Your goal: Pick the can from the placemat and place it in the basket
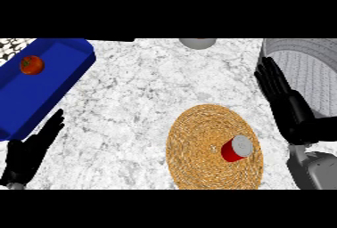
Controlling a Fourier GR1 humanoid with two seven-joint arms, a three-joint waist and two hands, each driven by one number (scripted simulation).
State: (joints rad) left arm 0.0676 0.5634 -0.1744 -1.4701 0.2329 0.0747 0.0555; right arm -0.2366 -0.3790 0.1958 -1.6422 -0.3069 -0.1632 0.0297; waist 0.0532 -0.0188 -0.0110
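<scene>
A red can (236,149) with a grey lid stands on the round woven placemat (204,129), toward its right side. The grey basket (309,71) sits at the upper right edge of the counter. My right hand (289,107) is open, fingers straight and pointing up, to the right of the placemat and against the basket's left wall, apart from the can. At the lower left my left hand (30,151) rests open on the counter, far from the can.
A blue tray (52,84) lies at the upper left with a tomato (31,65) in it. A grey round object (197,42) peeks in at the top edge. Marble counter spreads between the tray and the placemat.
</scene>
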